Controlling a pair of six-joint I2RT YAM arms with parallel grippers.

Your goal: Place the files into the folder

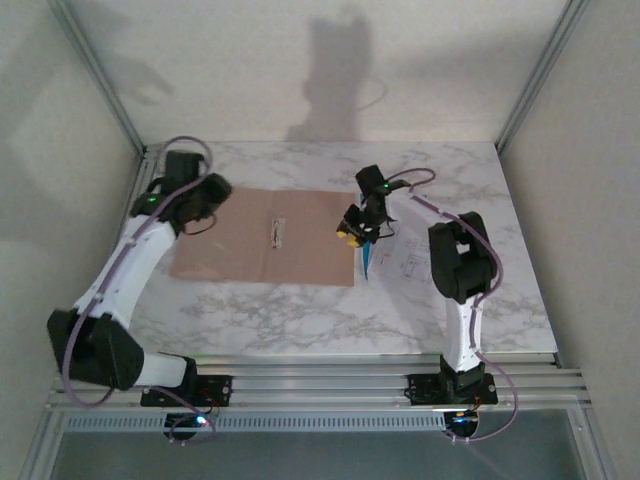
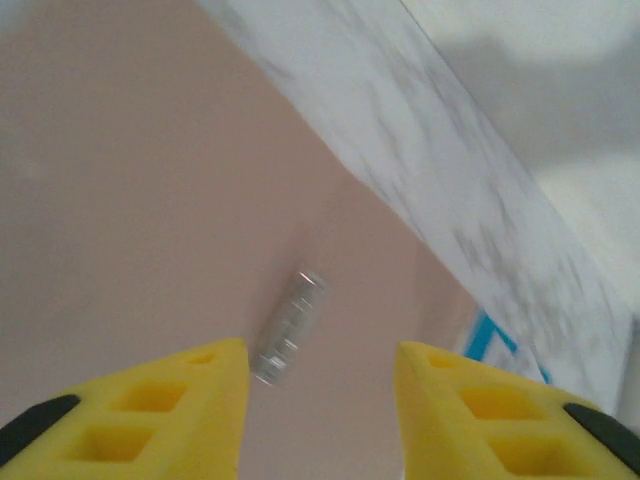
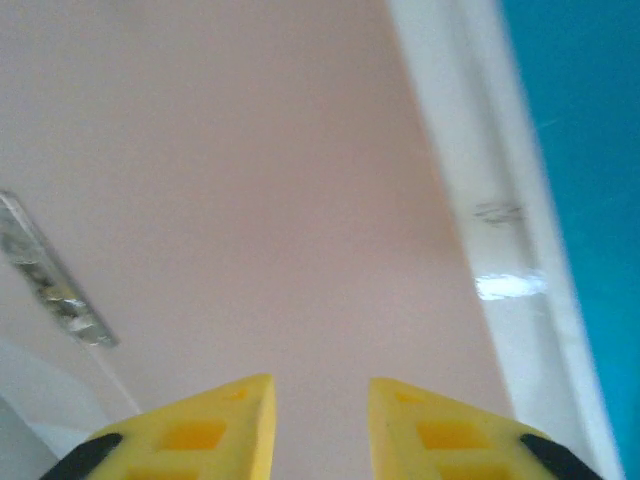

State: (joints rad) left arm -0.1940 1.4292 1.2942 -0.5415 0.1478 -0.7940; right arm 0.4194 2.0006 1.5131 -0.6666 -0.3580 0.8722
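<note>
We judge the files (image 1: 405, 262) limp, slippery: pinch their nine-o'clock edge. Left claw (image 2: 318, 352), right claw (image 3: 320, 385): apart, empty.

So the folder (image 1: 240, 240) is plain tan-brown card, opened out flat on the marble table (image 1: 300, 320) left of centre, with a small metal fastener (image 1: 278, 231) sitting on its middle crease. The files (image 1: 405, 262) lie flat just off its right edge: white sheets with faint printed lines. A bright cyan sheet (image 1: 367, 262) pokes out right at the folder's edge, and up close a white strip sits between the cyan and the tan card.
</note>
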